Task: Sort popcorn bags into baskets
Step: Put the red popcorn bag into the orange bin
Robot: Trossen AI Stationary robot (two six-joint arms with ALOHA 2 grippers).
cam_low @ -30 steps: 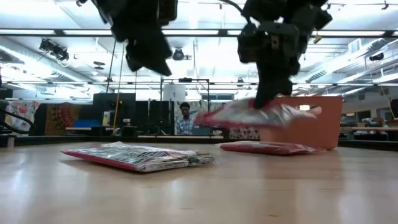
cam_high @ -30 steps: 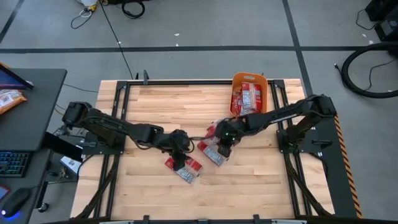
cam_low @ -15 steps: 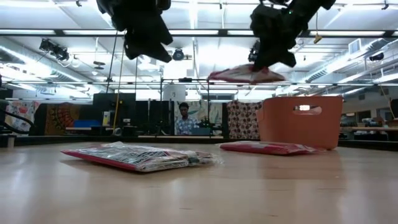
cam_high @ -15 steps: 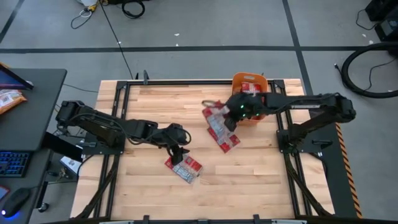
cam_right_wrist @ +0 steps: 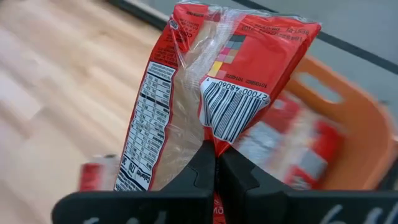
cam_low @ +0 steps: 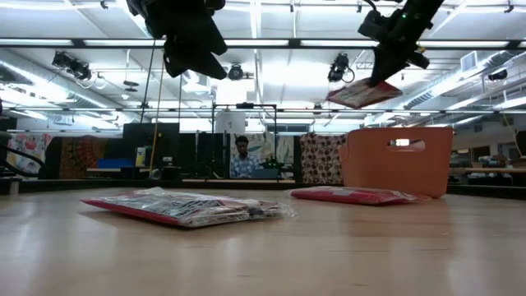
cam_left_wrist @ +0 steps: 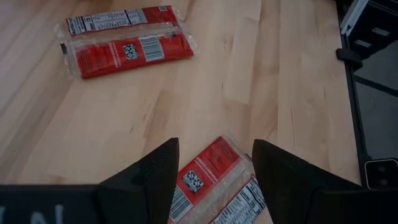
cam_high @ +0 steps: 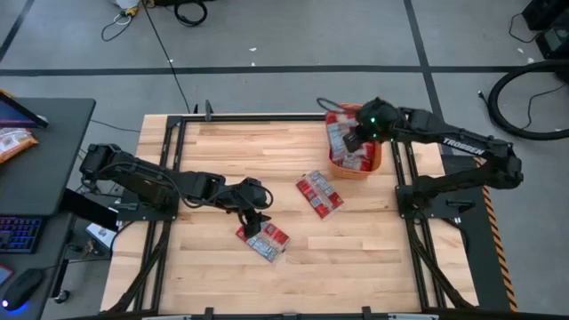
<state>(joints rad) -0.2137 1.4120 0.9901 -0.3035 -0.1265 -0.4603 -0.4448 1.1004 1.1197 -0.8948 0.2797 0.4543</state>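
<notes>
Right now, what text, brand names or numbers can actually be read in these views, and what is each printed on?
"TROSSEN": white lettering on the right arm, high view.
"27000 48060": digits under the barcode on the popcorn bag held in the shut right gripper.
Nutrition panel on that same bag: too small to read.
Labels and barcodes on the bags on the table, left wrist view: blurred, unreadable.
Orange basket: no text.

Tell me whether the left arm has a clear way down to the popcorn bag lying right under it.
Probably yes. The left gripper hangs part open well above a popcorn bag on the table, with nothing between them. The right gripper is away over the basket.
</notes>
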